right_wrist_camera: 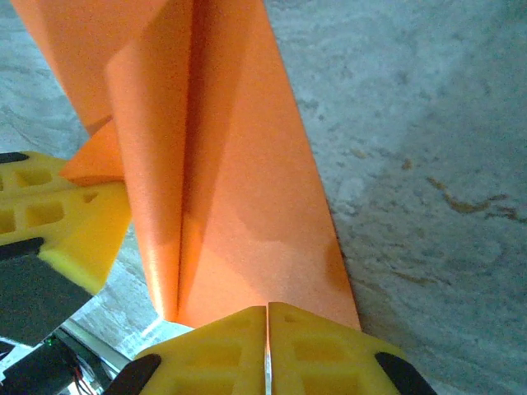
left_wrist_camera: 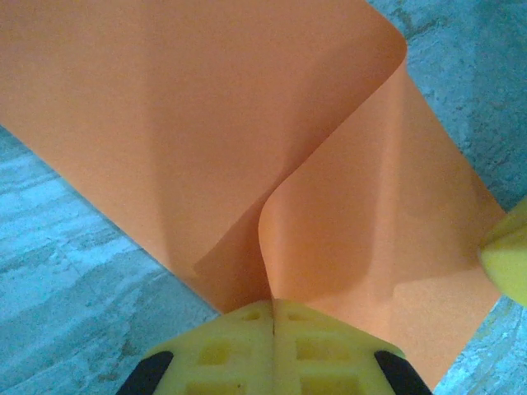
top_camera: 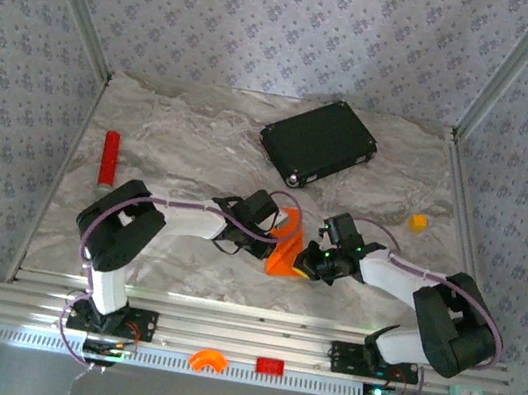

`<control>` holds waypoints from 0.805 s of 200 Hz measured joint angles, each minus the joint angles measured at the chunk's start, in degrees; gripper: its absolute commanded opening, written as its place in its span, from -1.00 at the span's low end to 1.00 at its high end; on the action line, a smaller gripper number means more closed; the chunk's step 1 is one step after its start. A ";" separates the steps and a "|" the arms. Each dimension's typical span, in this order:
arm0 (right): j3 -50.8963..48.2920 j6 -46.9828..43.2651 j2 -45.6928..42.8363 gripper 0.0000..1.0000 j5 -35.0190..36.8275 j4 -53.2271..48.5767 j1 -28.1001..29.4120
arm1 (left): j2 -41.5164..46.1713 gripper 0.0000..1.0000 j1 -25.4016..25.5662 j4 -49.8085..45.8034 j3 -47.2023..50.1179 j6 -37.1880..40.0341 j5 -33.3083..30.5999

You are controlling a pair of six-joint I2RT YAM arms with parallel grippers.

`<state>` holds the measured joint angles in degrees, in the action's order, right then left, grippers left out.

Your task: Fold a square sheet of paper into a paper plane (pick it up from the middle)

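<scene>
Left end effector clamped on orange paper sheet, right end effector slightly open at the paper; sheet bent double, lengthwise crease.

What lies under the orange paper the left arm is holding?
Marbled table shows around the orange paper, pinched by the left fingers. The patch directly beneath the sheet is covered.

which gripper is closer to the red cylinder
Left. The left gripper, pinching the orange paper, is well off to the right of the red cylinder; the right gripper is at the paper's far side, even further right.
</scene>
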<state>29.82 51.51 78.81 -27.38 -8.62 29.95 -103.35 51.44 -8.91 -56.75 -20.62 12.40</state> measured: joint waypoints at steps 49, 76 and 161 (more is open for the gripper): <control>0.00 0.35 -0.28 -0.77 -0.04 0.26 0.02 | -0.02 -1.00 0.00 0.02 0.00 0.00 0.00; 0.00 0.52 0.48 -0.79 0.17 0.31 0.07 | -0.02 -1.00 0.00 0.02 0.00 0.00 0.00; 0.46 2.10 -0.31 -0.89 0.44 2.45 -0.02 | -0.35 -1.00 0.00 -0.11 -0.44 0.00 0.00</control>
<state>30.28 53.60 78.50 -26.94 -6.17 29.93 -103.70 51.44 -9.02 -57.19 -20.62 12.40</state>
